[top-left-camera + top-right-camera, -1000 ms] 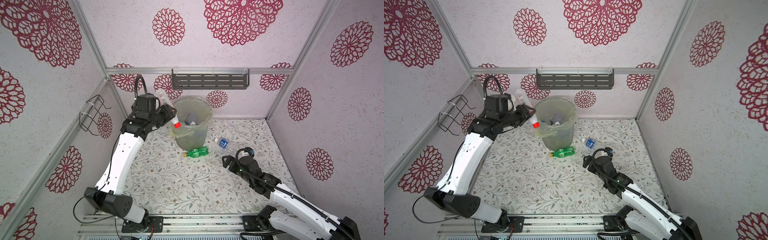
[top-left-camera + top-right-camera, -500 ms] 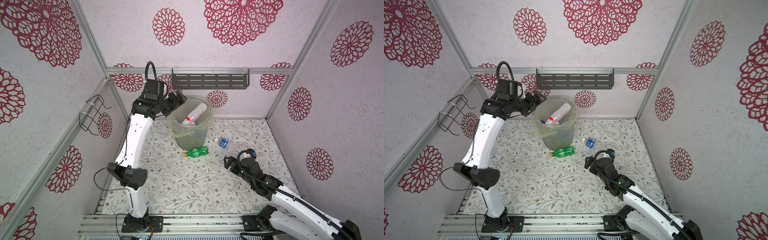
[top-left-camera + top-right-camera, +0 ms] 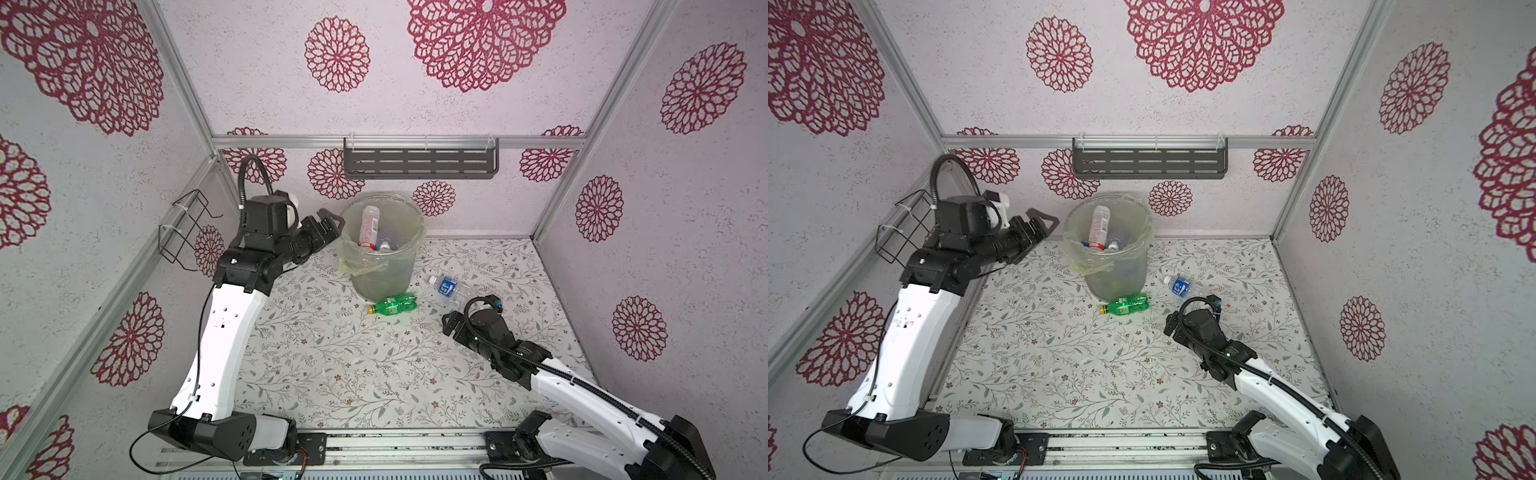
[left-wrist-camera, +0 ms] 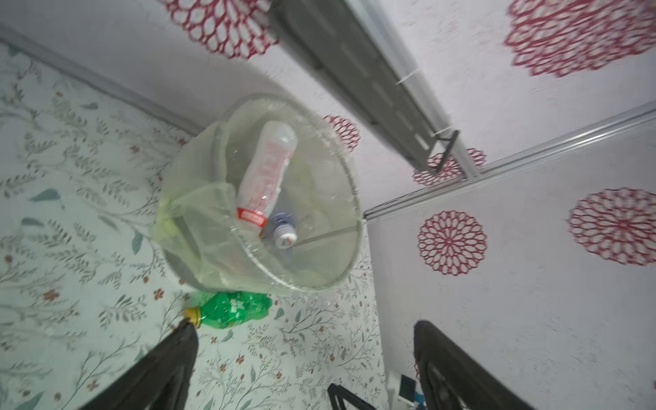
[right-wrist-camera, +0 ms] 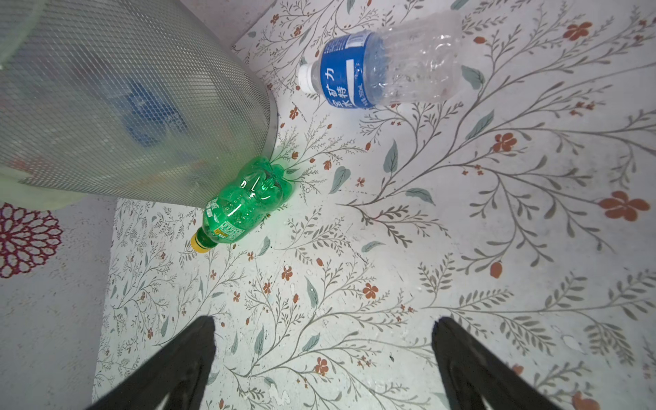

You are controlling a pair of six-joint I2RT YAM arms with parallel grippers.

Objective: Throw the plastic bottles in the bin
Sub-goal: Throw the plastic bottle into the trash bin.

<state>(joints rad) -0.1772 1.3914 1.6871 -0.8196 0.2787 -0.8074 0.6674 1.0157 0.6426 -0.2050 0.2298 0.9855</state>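
The bin [image 3: 382, 276] [image 3: 1119, 276] stands near the back wall with a yellowish bag folded over its rim. Inside it, a clear red-capped bottle [image 3: 369, 226] [image 4: 266, 170] leans cap down beside a white-capped one [image 4: 284, 235]. My left gripper [image 3: 332, 222] [image 4: 305, 326] hangs open and empty just left of the bin's rim. A green bottle with a yellow cap [image 3: 392, 303] [image 5: 245, 206] lies against the bin's foot. A clear blue-labelled bottle [image 3: 449, 286] [image 5: 380, 69] lies to its right. My right gripper [image 3: 451, 326] [image 5: 324, 319] is open, low over the floor, short of both bottles.
A dark slotted shelf [image 3: 419, 164] hangs on the back wall above the bin. A black wire holder [image 3: 187, 228] sticks out from the left wall behind my left arm. Patterned walls close in the floor on three sides.
My left gripper opened and let go of the red-capped bottle, which now rests in the bin. The left arm drew back to the left of the rim. The right arm barely moved.
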